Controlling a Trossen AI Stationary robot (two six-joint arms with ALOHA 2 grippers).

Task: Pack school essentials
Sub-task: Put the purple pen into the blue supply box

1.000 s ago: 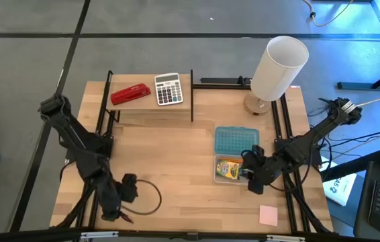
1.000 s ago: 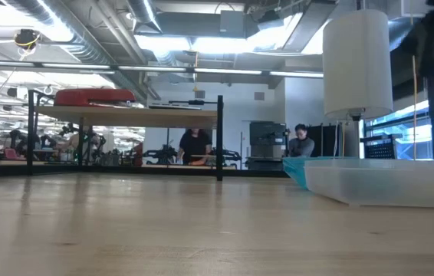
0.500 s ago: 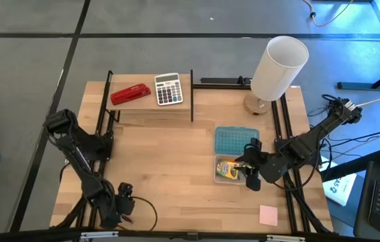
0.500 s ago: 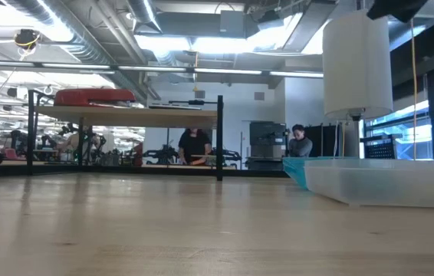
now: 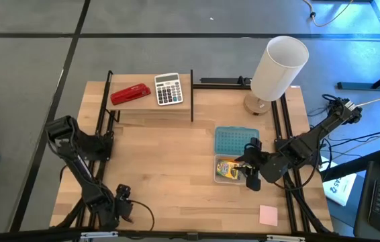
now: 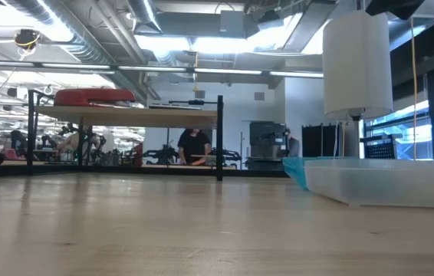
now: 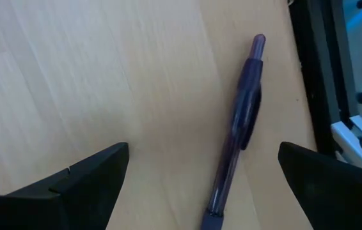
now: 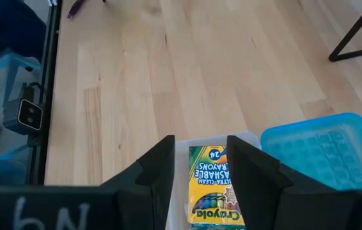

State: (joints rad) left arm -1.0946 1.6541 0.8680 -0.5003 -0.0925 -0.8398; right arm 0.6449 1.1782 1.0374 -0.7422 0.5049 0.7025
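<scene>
Left gripper (image 7: 203,172) is at the near-left corner of the table (image 5: 170,154), fingers spread wide, nothing between them. Dark purple pen (image 7: 235,131) lies flat on the wood directly under that gripper, between the two fingers (image 7: 82,179), not touched. It sits just beside the black frame rail at the table's near edge.

Right gripper (image 8: 200,160) hovers over the clear plastic bin (image 5: 218,176) at right-centre, fingers partly closed, nothing visibly held. Crayon box (image 8: 212,185) lies flat in the bin right below it. Blue lid (image 5: 235,141) lies just far of the bin, touching it or nearly so. Pink note pad (image 5: 268,215) lies on the wood near-right, apart from the bin.

Surface: light wood tabletop, black frame rails both sides. Far-left raised shelf (image 5: 151,107) carries a red stapler (image 5: 130,94) and grey calculator (image 5: 168,89). White cylindrical lamp (image 5: 278,66) far right.

Room in low view: open workshop, ceiling ducts, a person (image 6: 194,146) standing well behind the table.
</scene>
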